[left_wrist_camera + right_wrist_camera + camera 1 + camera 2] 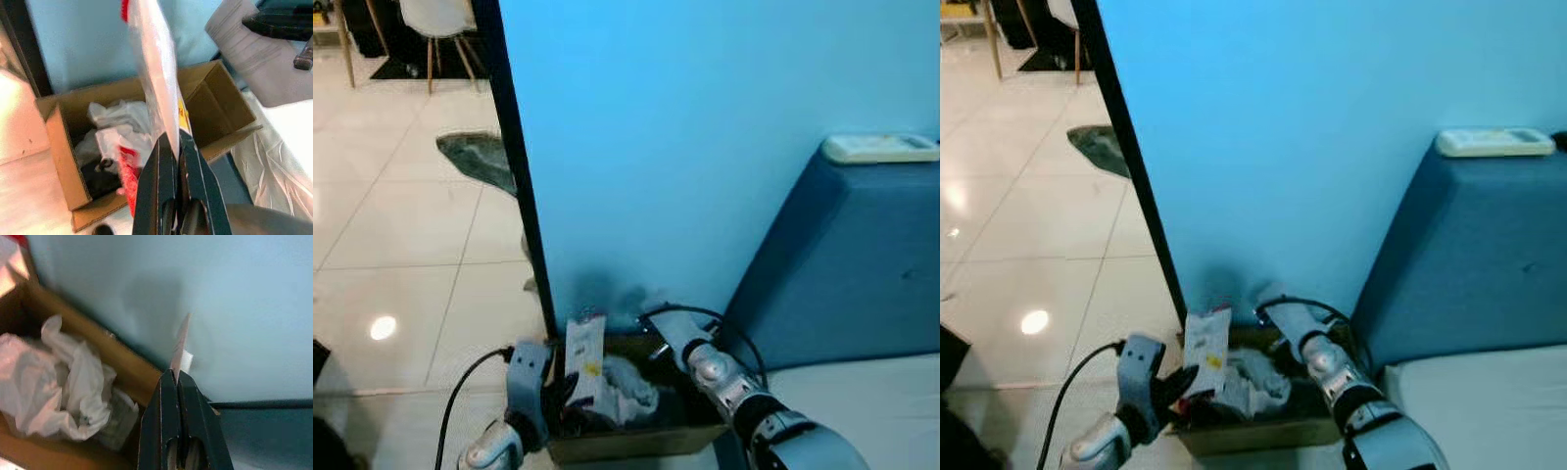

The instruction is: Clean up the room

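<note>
You are looking down at an open cardboard box (636, 439) on the floor, standing against a light blue wall (705, 147) and just beside a dark blue padded block (852, 264). A white remote control (881, 148) lies on top of that block. Inside the box are crumpled white plastic bags (117, 129) and something dark beneath them.

Your left claw (175, 161) hangs over the near left side of the box, its two black fingers pinched together on a white plastic wrapper (585, 357) with yellow and red print. The wrapper stands upright above the box opening, its lower end clamped in the claw.

Your right claw (176, 382) reaches in over the far right corner of the box, close to the wall. Its fingers are closed narrow on a thin pale scrap of paper (182, 345), which sticks up edge-on between the tips. In the left wrist view a pale sheet (254, 54) shows in that claw.

A black cable (460, 392) loops from the left arm. To your left lies glossy white tile floor (401, 225), with a dark greenish rug (480, 157) and the legs of a white chair (440, 24) farther off. White bedding (862, 392) lies at your right.
</note>
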